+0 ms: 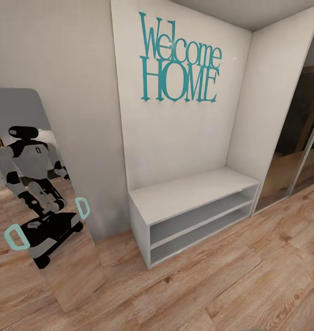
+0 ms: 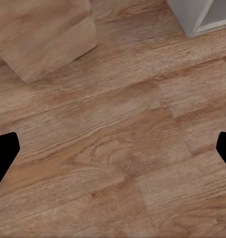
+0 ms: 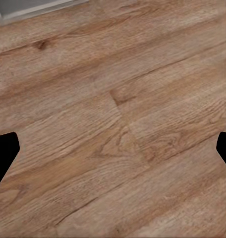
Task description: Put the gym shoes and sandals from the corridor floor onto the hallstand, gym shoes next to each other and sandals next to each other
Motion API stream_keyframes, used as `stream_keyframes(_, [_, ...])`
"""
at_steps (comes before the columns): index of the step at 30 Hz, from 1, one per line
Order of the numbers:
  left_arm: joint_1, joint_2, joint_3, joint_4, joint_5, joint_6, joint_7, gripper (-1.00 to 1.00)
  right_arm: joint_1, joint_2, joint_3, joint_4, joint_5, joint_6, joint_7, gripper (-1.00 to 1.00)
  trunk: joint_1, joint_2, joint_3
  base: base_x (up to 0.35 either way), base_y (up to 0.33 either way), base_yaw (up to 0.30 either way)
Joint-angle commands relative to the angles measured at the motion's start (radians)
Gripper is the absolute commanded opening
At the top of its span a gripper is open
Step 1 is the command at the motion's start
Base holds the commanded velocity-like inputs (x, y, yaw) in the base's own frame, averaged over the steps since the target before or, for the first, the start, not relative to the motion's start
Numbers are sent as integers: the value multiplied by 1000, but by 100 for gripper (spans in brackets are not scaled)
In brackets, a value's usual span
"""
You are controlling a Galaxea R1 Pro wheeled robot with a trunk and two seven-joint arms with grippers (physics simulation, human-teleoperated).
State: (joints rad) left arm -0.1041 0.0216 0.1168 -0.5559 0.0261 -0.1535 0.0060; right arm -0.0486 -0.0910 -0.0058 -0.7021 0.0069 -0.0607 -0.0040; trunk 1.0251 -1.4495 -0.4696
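Note:
The gym shoes, the sandals and the hallstand with stepped wall shelves are out of view. The corridor floor (image 1: 230, 285) of light brown planks lies under both wrist cameras. My left gripper (image 2: 113, 148) is open over bare planks, its black fingertips (image 2: 4, 151) wide apart at the picture's sides. My right gripper (image 3: 113, 148) is open too, with nothing between its fingertips (image 3: 4, 153).
A plain low pale bench (image 1: 189, 191) with two open tiers and no upper shelves stands in an alcove under a teal "Welcome HOME" sign (image 1: 180, 59). Its corner (image 2: 202, 15) and edge (image 3: 28, 10) show near both grippers. A leaning mirror (image 1: 42, 207) reflects the robot. Glass sliding doors (image 1: 299, 138) are at right.

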Motion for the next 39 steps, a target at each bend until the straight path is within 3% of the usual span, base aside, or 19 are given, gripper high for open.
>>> stream_keyframes(1, [0, 0, 0, 2, 2, -10, 1, 100, 0, 0, 0, 4, 1, -8, -1, 100, 0, -1, -1, -11, 0, 55])
stream_keyframes(20, [3, 2, 1, 68, 3, -65, 20, 100, 0, -4, 0, 134, -1, -163, -2, 100, 0, -1, -17, -2, 0, 164])
stream_keyframes(39, [3, 5, -2, 68, 7, -84, 5, 100, 0, -2, 0, 142, -2, -186, -2, 100, 0, -1, -37, 0, 0, 225])
